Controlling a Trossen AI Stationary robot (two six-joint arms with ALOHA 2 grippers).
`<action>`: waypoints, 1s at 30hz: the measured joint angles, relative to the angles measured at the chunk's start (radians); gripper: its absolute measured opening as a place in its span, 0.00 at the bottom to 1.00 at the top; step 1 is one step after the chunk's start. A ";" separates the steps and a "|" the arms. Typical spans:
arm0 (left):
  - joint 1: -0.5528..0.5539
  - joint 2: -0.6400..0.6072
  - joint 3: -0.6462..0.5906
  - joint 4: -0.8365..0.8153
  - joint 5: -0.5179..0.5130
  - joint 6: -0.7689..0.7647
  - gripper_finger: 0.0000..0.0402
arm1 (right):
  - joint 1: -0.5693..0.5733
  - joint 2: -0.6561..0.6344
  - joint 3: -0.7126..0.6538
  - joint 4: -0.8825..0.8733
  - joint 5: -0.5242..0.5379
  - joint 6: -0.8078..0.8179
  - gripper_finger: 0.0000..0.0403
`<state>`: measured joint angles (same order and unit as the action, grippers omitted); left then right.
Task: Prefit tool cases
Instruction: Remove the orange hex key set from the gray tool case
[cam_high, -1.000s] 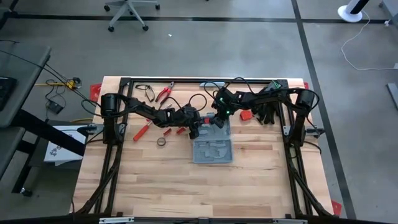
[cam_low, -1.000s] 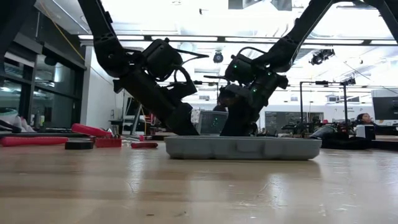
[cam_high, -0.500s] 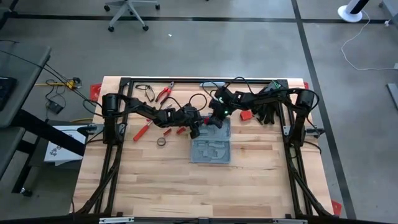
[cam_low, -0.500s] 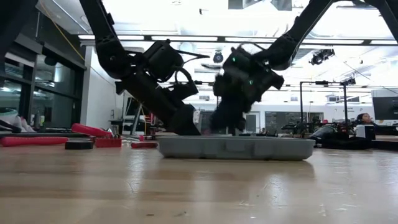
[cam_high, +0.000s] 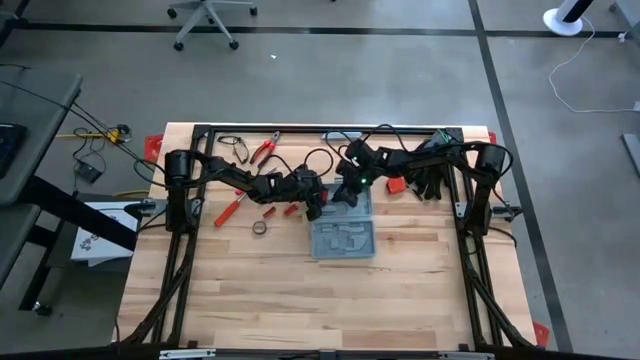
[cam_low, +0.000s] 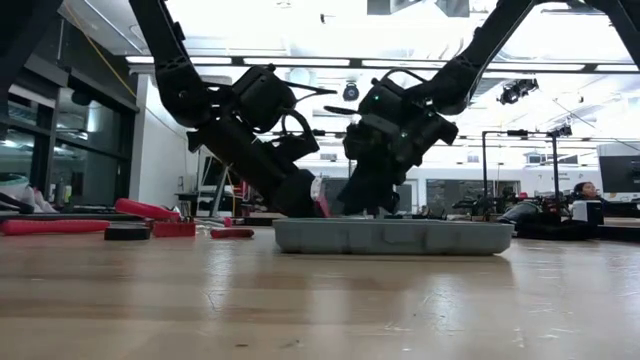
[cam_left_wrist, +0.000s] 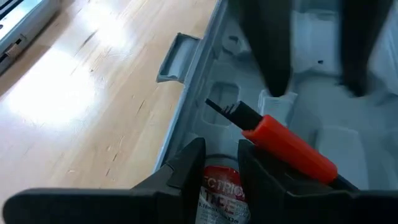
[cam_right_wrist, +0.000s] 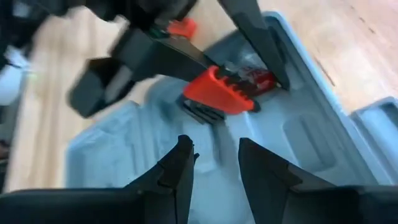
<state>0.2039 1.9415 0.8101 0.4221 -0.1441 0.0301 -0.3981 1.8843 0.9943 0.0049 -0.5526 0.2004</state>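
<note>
Open grey case (cam_high: 343, 238) lying flat near the centre of the desk (cam_high: 300, 300). Left tool (cam_left_wrist: 217, 163) at the case's 10 o'clock corner, grasping a red-labelled item (cam_left_wrist: 219, 193) over the moulded interior. Right tool (cam_right_wrist: 214, 163) at the case's 12 o'clock edge, fingers apart, holding nothing. A red-handled folding hex key set lies in the case between them.

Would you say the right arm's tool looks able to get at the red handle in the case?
Probably yes: the right tool hovers open close to the red handle in the case, though the left tool sits alongside.
</note>
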 joint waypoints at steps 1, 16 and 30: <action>0.000 0.000 0.000 0.001 0.001 0.002 0.25 | 0.000 0.000 0.000 0.000 0.016 0.000 0.29; -0.021 0.000 -0.002 0.045 0.057 0.032 0.25 | 0.016 0.000 0.000 0.007 0.081 0.004 0.29; -0.029 -0.033 0.012 0.033 0.058 0.040 0.25 | 0.081 0.000 -0.001 0.125 0.215 0.087 0.29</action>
<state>0.1745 1.9083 0.8223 0.4555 -0.0857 0.0703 -0.3173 1.8843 0.9931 0.1294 -0.3372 0.2874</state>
